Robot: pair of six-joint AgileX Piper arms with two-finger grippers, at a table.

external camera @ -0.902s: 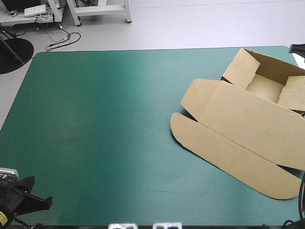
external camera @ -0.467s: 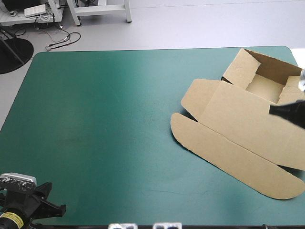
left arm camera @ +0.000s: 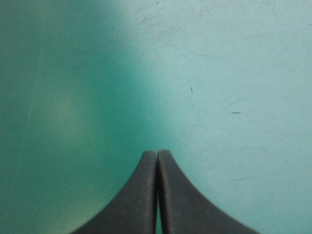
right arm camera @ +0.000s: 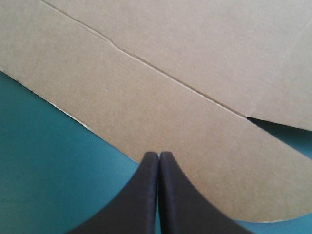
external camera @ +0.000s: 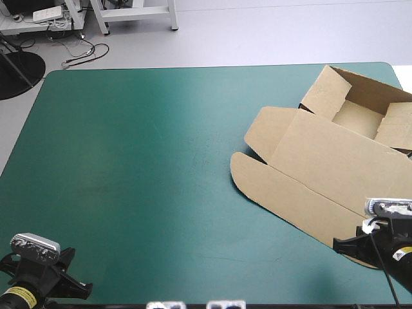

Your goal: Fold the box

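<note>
Where the table's near edge meets its left corner, the left gripper (left arm camera: 157, 153) hangs over the bare teal-green cover (external camera: 141, 161), its two black fingers pressed together into one point and holding nothing. The cover beneath it carries a few fine scratches.

At the near right, the right gripper (right arm camera: 159, 155) likewise has its fingers pressed together, empty. Its tip stands over the near edge of the box (external camera: 335, 161), just where brown board gives way to cover. It does not touch the board.

The box lies on the right half of the table. Nearest is a long flap (external camera: 302, 212) with rounded ends, lying flat. A straight crease (right arm camera: 170, 80) joins it to the broad lid (external camera: 335, 164), also flat on the cover. Beyond the lid, close to the far right corner, sits the open tray (external camera: 357, 119) with its walls raised.
</note>
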